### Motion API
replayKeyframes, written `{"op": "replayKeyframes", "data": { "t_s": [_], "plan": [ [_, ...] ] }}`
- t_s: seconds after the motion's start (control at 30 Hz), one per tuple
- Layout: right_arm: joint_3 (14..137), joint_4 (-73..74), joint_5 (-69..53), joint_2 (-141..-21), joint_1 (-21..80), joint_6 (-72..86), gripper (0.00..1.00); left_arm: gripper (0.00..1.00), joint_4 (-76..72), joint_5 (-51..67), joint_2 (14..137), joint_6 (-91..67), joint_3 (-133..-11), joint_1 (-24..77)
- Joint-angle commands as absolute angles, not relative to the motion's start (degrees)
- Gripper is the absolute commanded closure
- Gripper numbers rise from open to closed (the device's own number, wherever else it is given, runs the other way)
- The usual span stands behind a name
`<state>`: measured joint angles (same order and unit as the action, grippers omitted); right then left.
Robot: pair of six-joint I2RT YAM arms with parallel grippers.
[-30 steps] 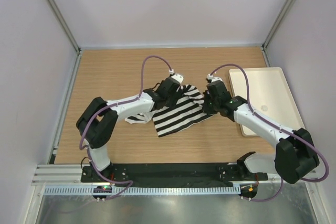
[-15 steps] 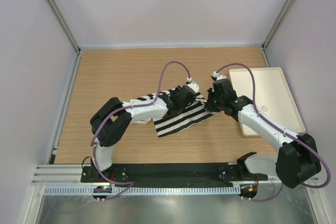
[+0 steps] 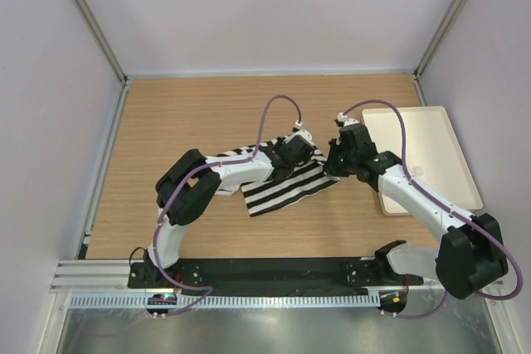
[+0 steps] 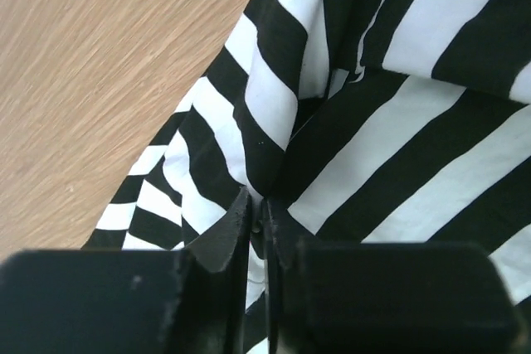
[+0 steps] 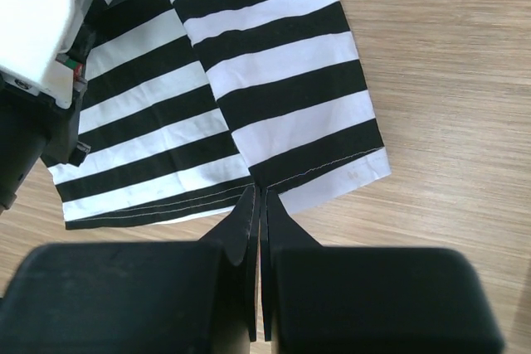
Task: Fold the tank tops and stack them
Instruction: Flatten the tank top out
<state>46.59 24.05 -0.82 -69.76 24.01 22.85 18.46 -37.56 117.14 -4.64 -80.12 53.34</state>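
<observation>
Cloth tension decides this fold: left gripper [image 4: 259, 220] is pinched on a ridge of the striped tank top [image 3: 278, 190], which lies mid-table [image 3: 166, 122]; right gripper [image 5: 260, 205] is clamped on its hem; I'd move the 2 level and together, hem taut, short of the white tray [image 3: 431, 126].

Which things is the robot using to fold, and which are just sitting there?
For the job: striped tank top, left gripper, right gripper, both pinching the cloth.
Just there: white tray, wooden table.
</observation>
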Motion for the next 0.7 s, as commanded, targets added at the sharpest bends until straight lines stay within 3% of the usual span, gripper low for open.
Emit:
{"op": "replayKeyframes", "data": {
  "t_s": [0.0,0.07,0.2,0.4,0.67],
  "plan": [
    [46.7,23.6,-1.7,-68.5,23.2,22.6,0.99,0.92,19.3,-41.0,113.5,-6.6,-81.0,53.1],
    [47.0,23.8,-1.4,-68.6,22.8,22.6,0.99,1.0,19.9,-40.5,111.2,-8.0,-80.4,52.9],
    [49.0,24.0,-1.5,-69.4,20.5,22.9,0.99,1.0,23.9,-35.6,104.0,-13.2,-79.9,50.1],
    [59.0,25.6,-2.2,-71.8,14.1,24.5,0.99,1.0,28.3,-26.2,94.2,-22.7,-80.0,37.1],
    [75.4,30.1,-5.1,-71.5,12.4,23.5,0.99,1.0,36.9,-25.2,86.6,-23.7,-87.1,30.5]
  ]
}}
